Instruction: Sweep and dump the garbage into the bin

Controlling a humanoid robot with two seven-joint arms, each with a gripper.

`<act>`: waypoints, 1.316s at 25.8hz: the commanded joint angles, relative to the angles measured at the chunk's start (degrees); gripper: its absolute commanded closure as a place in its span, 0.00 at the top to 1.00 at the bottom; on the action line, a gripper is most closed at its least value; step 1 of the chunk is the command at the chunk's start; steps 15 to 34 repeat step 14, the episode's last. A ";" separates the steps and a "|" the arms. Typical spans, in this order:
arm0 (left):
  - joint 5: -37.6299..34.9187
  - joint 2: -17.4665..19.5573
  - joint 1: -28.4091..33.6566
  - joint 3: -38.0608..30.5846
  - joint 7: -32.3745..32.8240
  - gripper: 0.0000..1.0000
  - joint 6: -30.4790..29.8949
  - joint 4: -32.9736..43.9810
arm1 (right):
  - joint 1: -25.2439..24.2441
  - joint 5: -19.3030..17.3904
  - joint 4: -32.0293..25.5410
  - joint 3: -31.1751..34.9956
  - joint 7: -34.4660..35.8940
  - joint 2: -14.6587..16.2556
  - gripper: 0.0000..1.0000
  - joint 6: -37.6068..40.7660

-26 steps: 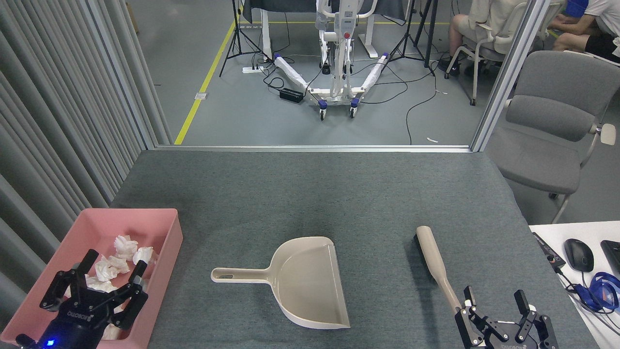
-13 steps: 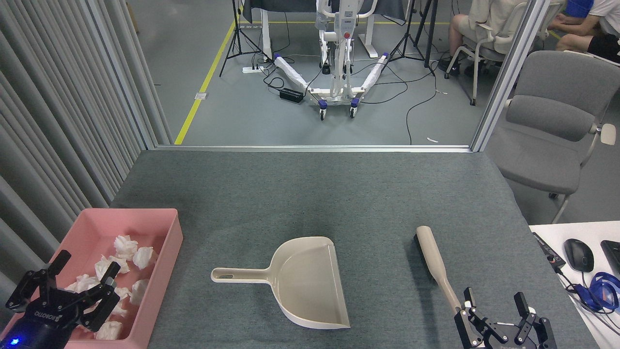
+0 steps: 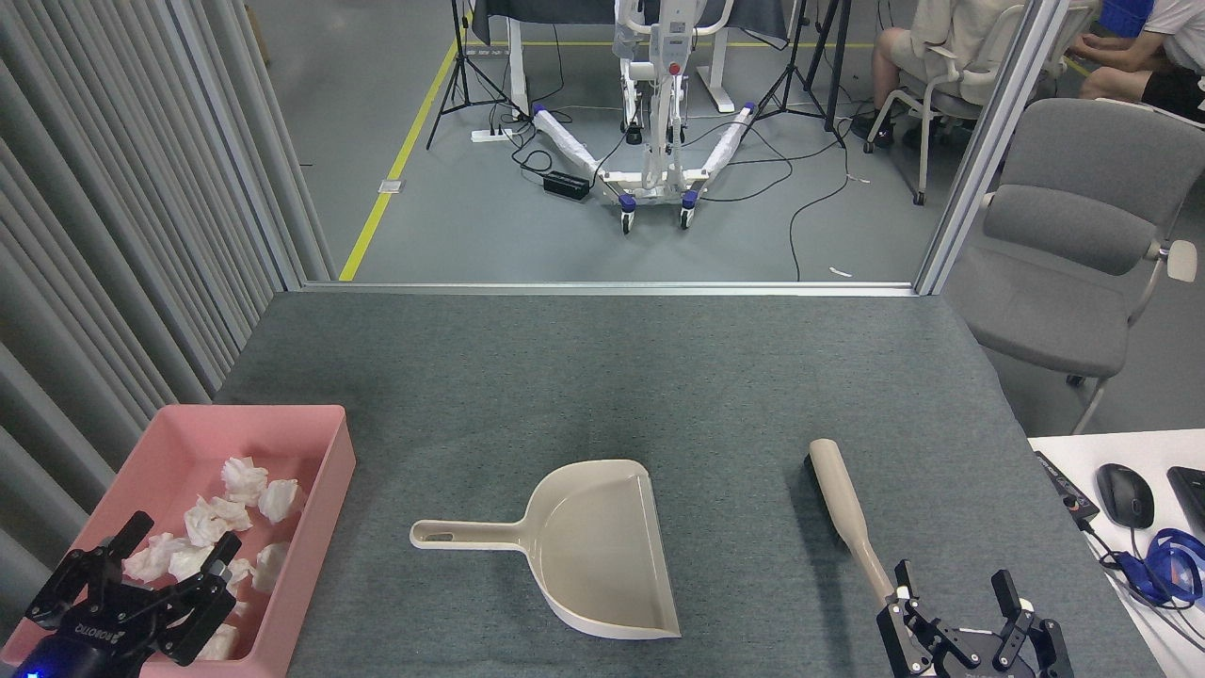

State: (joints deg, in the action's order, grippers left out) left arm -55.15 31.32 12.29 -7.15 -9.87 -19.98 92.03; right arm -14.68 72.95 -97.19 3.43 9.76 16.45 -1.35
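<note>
Grey felt-topped table [image 3: 602, 377], seen from the robot's head. A pink bin [image 3: 325, 490] sits at the near left corner with its long side running toward the robot. The garbage [image 3: 243, 476], a scatter of small white paper wads, lies inside the bin on its floor; none shows on the table top.

The left gripper [image 3: 169, 556] hangs over the near end of the bin, fingers spread wide with nothing between them. Whether it touches the wads beneath cannot be told.

A beige dustpan [image 3: 602, 556] lies flat near the table's middle front, handle pointing left toward the bin, open mouth to the right and near side. Pan looks empty.

A brush [image 3: 843, 499] with a beige handle lies to the right of the dustpan, well apart from it, dark bristles at the far end, the handle angled toward the near right.

The right gripper [image 3: 951, 591] sits at the near right edge, fingers apart and empty, one fingertip just beside the handle's near end; contact unclear.

An office chair [image 3: 1073, 245] stands past the table's right side.
</note>
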 commanded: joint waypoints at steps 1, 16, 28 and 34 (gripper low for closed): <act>1.98 -0.03 0.02 0.11 -0.15 1.00 -0.06 -0.45 | 0.00 0.00 -0.02 0.00 -0.01 -0.36 0.98 -0.05; 2.16 -0.03 0.10 0.03 -0.59 1.00 0.55 -0.45 | 0.00 0.00 -0.02 -0.09 -0.01 -1.07 0.98 0.03; 2.16 -0.03 0.10 0.03 -0.59 1.00 0.55 -0.45 | 0.00 0.00 -0.02 -0.09 -0.01 -1.07 0.98 0.03; 2.16 -0.03 0.10 0.03 -0.59 1.00 0.55 -0.45 | 0.00 0.00 -0.02 -0.09 -0.01 -1.07 0.98 0.03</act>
